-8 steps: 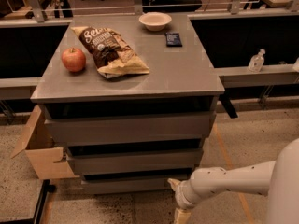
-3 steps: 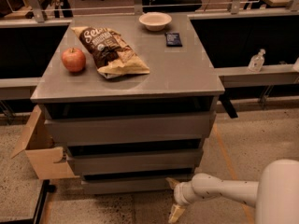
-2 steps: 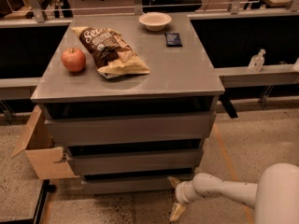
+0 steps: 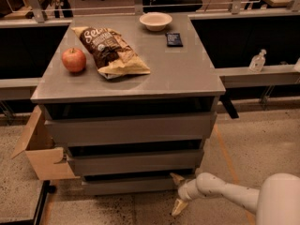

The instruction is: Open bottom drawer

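Observation:
The bottom drawer is the lowest and narrowest of three grey handleless fronts, just above the floor. It stands only slightly out from the cabinet. My gripper is low at the drawer's right end, on a white arm coming in from the lower right. Its two cream fingers are spread apart, one above the other. The upper fingertip is at the top right corner of the drawer front. The lower fingertip hangs near the floor. It holds nothing.
The mid-sized drawer front and the tallest one sit above. On the cabinet top lie an apple, a chip bag, a bowl and a dark card. A cardboard box stands at the left.
The forearm has stretched further in from the right and lower, while the gripper has stayed at the drawer's right end. The drawers have not moved.

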Tool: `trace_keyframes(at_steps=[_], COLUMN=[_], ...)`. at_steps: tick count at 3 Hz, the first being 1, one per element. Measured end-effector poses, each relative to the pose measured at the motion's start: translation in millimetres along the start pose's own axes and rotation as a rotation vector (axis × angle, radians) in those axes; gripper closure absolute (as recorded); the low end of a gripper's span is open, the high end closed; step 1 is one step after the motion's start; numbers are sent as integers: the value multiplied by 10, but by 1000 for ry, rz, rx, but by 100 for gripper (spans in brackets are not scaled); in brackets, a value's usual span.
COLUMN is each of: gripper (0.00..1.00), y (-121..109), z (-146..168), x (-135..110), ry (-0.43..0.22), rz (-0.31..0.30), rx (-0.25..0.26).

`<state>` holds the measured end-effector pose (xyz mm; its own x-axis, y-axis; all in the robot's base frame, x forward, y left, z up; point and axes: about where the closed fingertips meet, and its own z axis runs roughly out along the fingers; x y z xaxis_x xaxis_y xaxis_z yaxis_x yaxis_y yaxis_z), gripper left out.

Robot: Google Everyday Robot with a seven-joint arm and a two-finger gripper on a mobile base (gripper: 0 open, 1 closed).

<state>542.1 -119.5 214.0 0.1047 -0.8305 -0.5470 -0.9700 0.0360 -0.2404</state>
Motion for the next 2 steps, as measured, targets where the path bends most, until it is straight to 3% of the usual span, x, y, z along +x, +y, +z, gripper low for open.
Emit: trace_keyframes(at_steps=[2], gripper=[0], y=[-281], z=[136], x=[60], ry=[-35], rz=[-42], rx=[56])
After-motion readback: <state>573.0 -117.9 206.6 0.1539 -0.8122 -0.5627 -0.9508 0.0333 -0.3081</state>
